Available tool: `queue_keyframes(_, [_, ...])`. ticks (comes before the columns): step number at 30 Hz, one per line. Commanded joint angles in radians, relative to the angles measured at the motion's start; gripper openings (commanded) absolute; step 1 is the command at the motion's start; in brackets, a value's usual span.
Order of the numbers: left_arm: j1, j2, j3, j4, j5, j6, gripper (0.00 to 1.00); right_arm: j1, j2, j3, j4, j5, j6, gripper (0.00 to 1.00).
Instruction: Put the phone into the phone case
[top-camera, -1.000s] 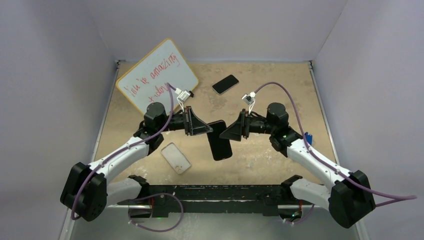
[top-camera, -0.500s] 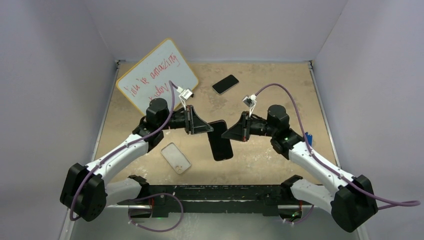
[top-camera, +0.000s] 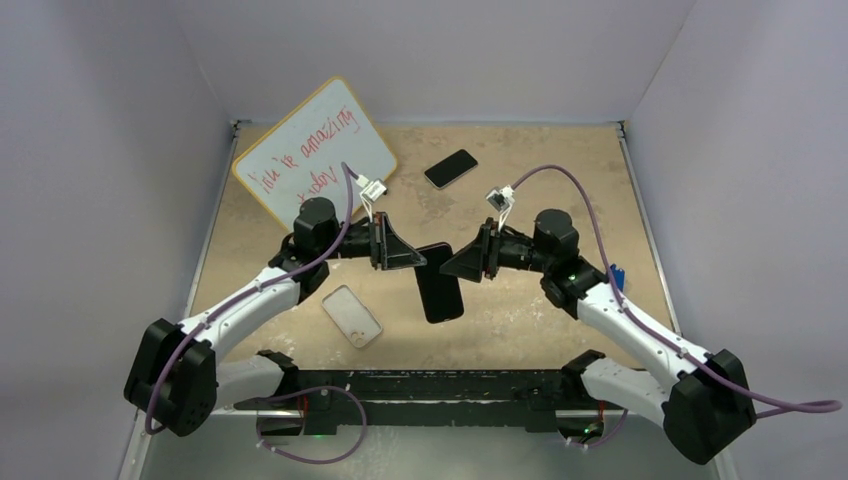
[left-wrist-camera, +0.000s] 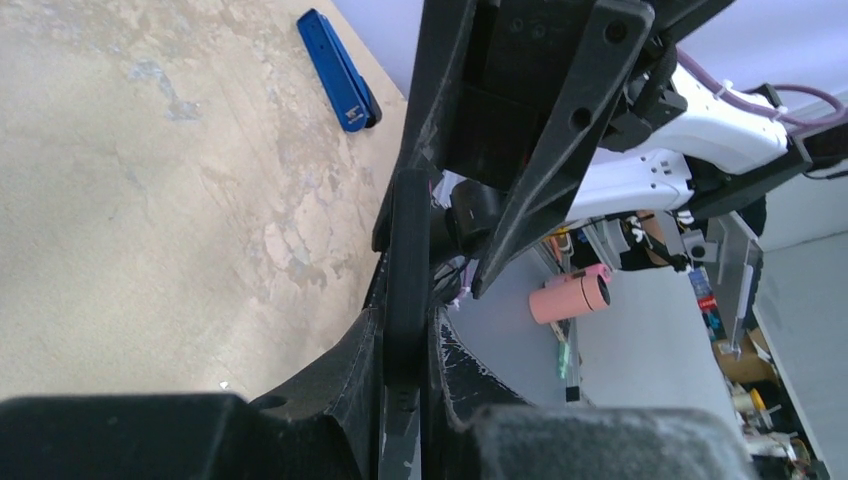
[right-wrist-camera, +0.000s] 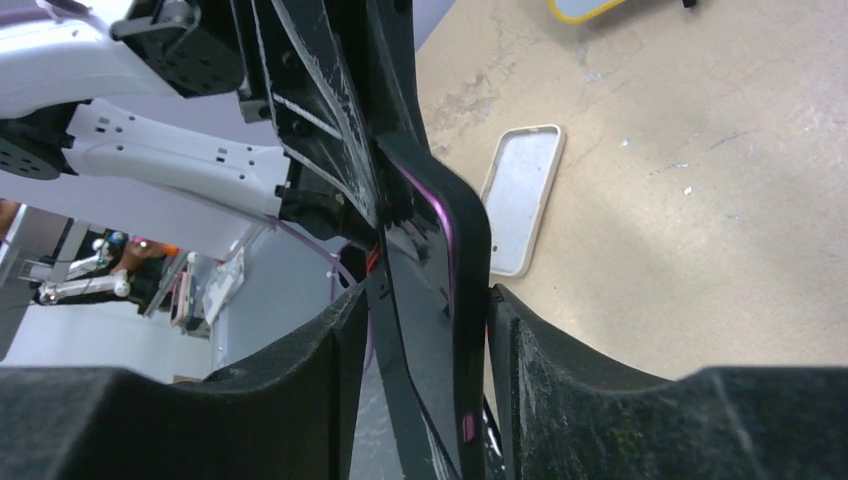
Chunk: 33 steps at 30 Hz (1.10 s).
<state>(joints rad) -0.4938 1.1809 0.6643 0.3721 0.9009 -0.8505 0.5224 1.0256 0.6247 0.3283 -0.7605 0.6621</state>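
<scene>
**A:** Entry one, the container?

**B:** Phone case (top-camera: 352, 315); pale translucent shell with rounded corners; lay flat on the worktop (top-camera: 560, 180) beside the left forearm, open face up; its inner face was bare.

**A:** And the phone?

**B:** Phone (top-camera: 440, 283); dark slab; was outside the case, just to its right, at the middle of the worktop between the two arms; from above its long side ran near to far; whether its near end touched the worktop could not be told.

**A:** Who held it?

**B:** Left hand; it was clamped on the phone's far left edge, and its wrist view showed the slab edge-on between the fingers (left-wrist-camera: 350, 375); right hand (top-camera: 455, 265) was partly open around the same end from the other side, with a pad on either side of the phone in its wrist view.

**A:** Other items?

**B:** Second phone (top-camera: 451, 168), dark, flat at the far middle, well apart from the hands; yellow-framed whiteboard (top-camera: 315, 150) with red writing at the far left; small blue object (top-camera: 617, 275) on the worktop beside the right arm.

**A:** Anything in the way?

**B:** The left hand and forearm lay just beyond the case; the case itself was uncovered.
</scene>
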Motion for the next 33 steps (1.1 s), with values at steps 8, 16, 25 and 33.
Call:
queue_keyframes(8, [0.003,0.006,0.009,0.166,0.139,-0.032,0.0,-0.001,0.063,0.135,0.028,-0.042,-0.033,0.51])
queue_keyframes(16, [0.003,-0.001,0.071,-0.114,-0.009,0.118,0.0,-0.001,0.073,0.191,-0.04,0.012,-0.103,0.0])
queue_keyframes(25, [0.003,0.039,0.132,-0.363,-0.208,0.214,0.0,0.027,0.094,0.273,-0.31,0.256,-0.155,0.0])
queue_keyframes(33, [0.004,0.039,0.115,-0.299,-0.182,0.15,0.0,0.051,0.102,0.293,-0.383,0.304,-0.133,0.12])
